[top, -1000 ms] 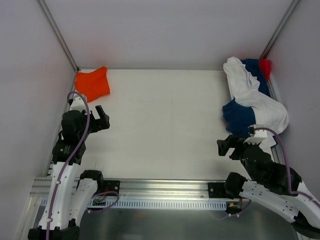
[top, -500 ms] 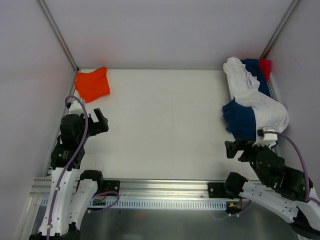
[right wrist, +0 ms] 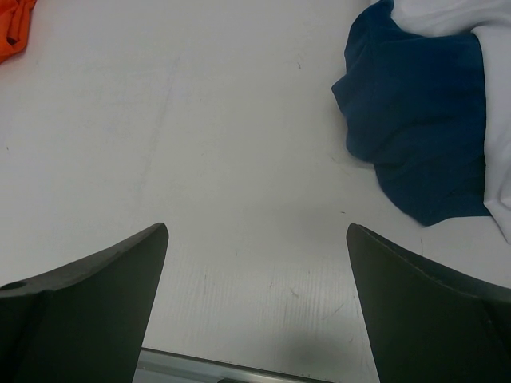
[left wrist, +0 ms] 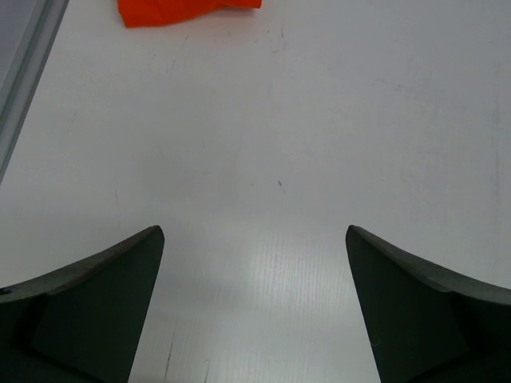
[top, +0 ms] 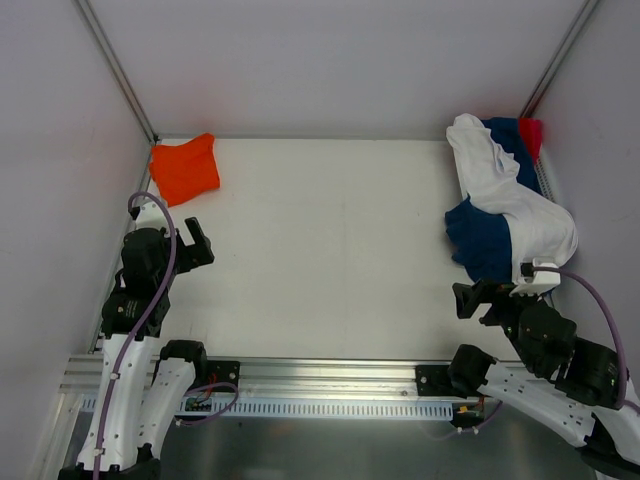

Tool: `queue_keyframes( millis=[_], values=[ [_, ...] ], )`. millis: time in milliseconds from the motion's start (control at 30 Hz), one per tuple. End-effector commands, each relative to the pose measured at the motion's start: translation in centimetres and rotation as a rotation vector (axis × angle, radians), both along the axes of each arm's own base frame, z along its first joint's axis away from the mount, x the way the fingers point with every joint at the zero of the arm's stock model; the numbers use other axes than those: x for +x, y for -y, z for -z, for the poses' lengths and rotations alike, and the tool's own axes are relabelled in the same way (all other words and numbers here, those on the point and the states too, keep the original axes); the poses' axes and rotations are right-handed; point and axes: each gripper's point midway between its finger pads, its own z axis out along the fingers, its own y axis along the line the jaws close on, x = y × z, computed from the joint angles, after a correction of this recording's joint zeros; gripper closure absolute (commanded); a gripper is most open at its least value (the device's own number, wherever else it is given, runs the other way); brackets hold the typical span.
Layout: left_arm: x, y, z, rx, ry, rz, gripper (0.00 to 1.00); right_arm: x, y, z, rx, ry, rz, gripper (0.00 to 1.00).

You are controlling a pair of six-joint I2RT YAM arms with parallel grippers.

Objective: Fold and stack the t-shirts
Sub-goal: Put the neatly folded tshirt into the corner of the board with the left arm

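A folded bright orange t-shirt (top: pixel 185 168) lies at the table's far left corner; its edge shows at the top of the left wrist view (left wrist: pixel 188 11). A white t-shirt (top: pixel 510 195) is draped over a navy blue t-shirt (top: pixel 478 238) in a heap at the far right, with a red-pink one (top: pixel 531 134) peeking out behind. The navy shirt (right wrist: pixel 423 144) fills the upper right of the right wrist view. My left gripper (top: pixel 195 243) stands open over bare table, below the orange shirt. My right gripper (top: pixel 470 298) is open and empty, just in front of the navy shirt.
White walls enclose the table on three sides, with metal posts (top: pixel 115 65) at the far corners. An aluminium rail (top: pixel 320 380) runs along the near edge between the arm bases. A purple cable (top: pixel 150 290) hangs along the left arm.
Both arms have barely moved. The left gripper moved slightly left and down, the right gripper moved slightly right. Both stayed open.
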Motion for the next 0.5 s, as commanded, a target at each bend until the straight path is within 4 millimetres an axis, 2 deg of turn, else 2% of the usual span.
queue_keyframes(
  millis=[0,233,333,467],
  values=[
    [0.12,-0.40,-0.72,0.016,0.012,-0.019,0.01,0.17,0.26,0.28,-0.040,-0.010,0.014,0.00],
    [0.09,-0.25,-1.08,0.008,0.022,-0.014,0.01,0.15,0.47,0.35,-0.035,-0.006,0.022,0.01],
    [-0.08,0.52,-0.97,-0.005,-0.007,0.031,0.01,0.21,0.34,0.42,-0.045,-0.011,0.020,0.00],
    [-0.23,-0.24,-1.48,0.004,0.008,-0.016,0.01,0.26,0.26,0.47,-0.051,-0.015,0.020,0.00]
  ],
)
